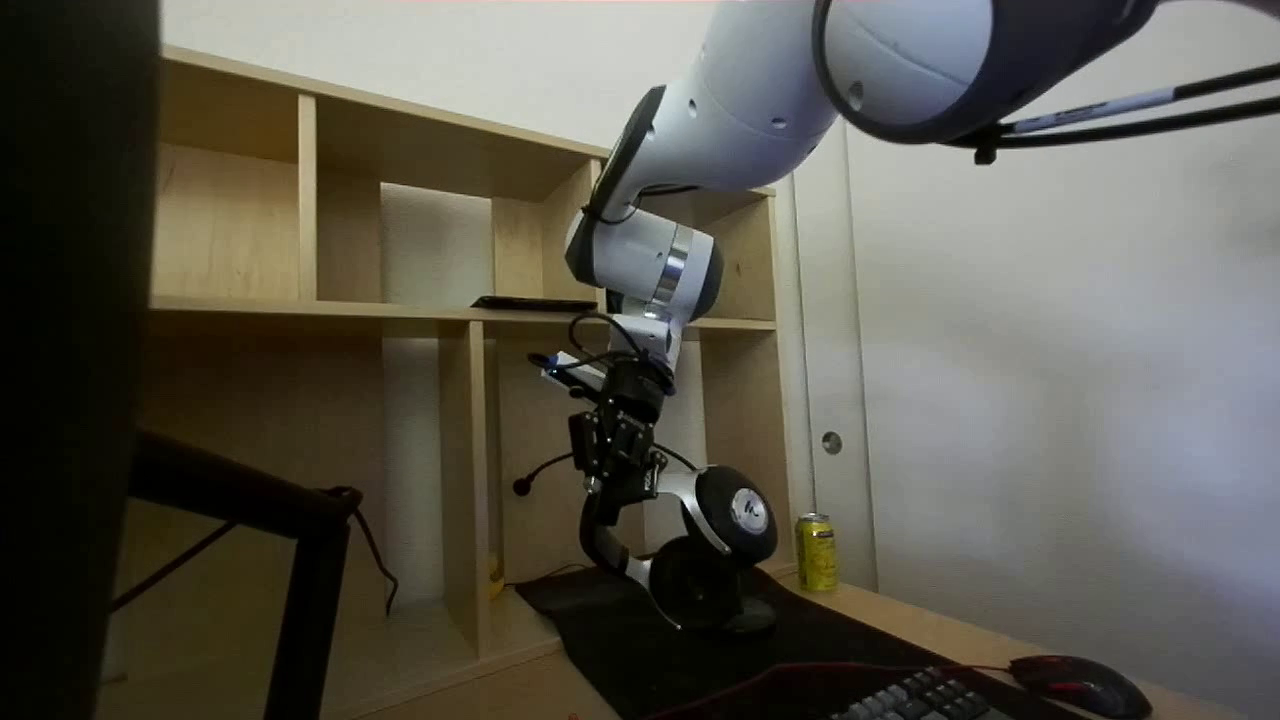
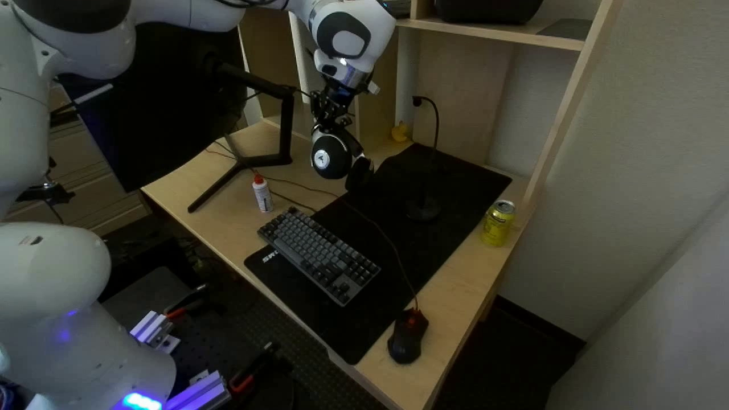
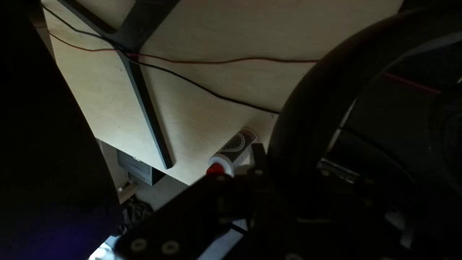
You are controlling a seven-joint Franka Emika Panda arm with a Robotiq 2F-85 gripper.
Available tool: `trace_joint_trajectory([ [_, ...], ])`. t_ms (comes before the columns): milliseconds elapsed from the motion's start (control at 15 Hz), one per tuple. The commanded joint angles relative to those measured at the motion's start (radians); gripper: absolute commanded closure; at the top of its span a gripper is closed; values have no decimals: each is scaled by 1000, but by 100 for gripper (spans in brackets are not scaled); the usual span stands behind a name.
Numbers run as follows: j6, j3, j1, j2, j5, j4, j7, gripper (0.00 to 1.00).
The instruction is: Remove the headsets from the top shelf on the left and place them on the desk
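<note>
Pale wooden cubbies (image 1: 465,450) rose along the back of the light wood desk (image 2: 455,290), on the far side of the keyboard (image 2: 319,254), which lay mostly on a black mat (image 2: 410,245). Taken left to right in an exterior view, a dark monitor (image 2: 165,119) on a splayed black stand (image 2: 245,162) came first, left of the keyboard and farther back. Just beside the keyboard's far left corner stood a red-capped white bottle (image 2: 262,195), upright. Beyond the keyboard's far edge, out of the cubbies, the black headset (image 2: 340,155) hung over the desk, with the claw (image 1: 622,488) clamped on its headband (image 3: 314,104) in both exterior views. Its ear cups (image 1: 735,515) sat below the grip, tilted, one lower than the other; whether the lower one touched the surface beneath I could not tell. Well behind the keyboard and a little to its right was a small yellow figure (image 2: 400,132). To the keyboard's right on the near side, a black mouse (image 2: 407,337) lay on bare wood. Back on the far side, right of the keyboard, a slim black gooseneck stand (image 2: 437,131) had its round base on the mat. Last came a yellow can (image 2: 498,224), upright, well apart from the keyboard on its right.
</note>
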Motion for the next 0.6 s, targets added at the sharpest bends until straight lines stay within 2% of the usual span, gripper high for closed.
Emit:
trace_joint_trajectory([
  [0, -41, -87, 41, 91, 70, 16, 0, 95],
  [267, 15, -150, 82, 157, 151, 4, 0, 95],
  [533, 12, -278, 151, 241, 200, -22, 0, 95],
])
